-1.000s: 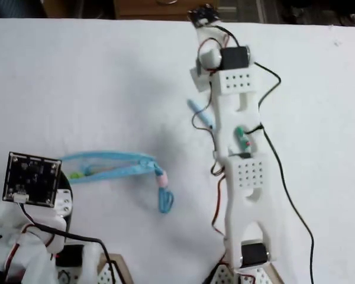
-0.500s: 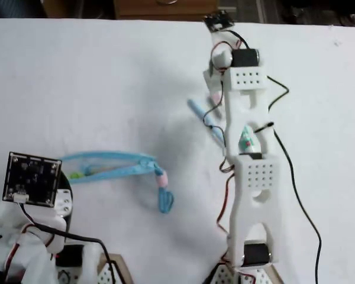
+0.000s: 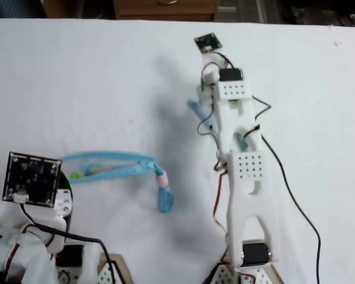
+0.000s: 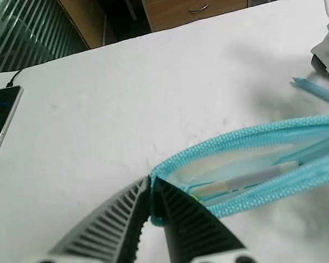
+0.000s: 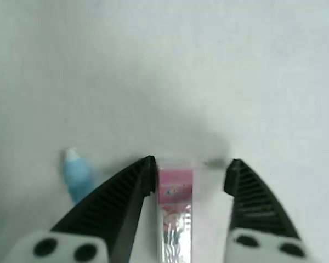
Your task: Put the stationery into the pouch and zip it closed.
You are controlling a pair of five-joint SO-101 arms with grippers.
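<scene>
Where the white table (image 3: pixel 77 77) holding the pouch (image 3: pixel 106 165) ends, drawers (image 3: pixel 165 10) stand.

In the high view the left arm's camera board (image 3: pixel 32 177) covers the left end of the pouch (image 3: pixel 109 165), and the right arm (image 3: pixel 239 160) hides only part of the blue pen (image 3: pixel 196 110). The pink item (image 5: pixel 175 213) between the fingers of the right gripper (image 5: pixel 192 163) is blurred and cut off by the picture's edge, so what it is cannot be told.
</scene>
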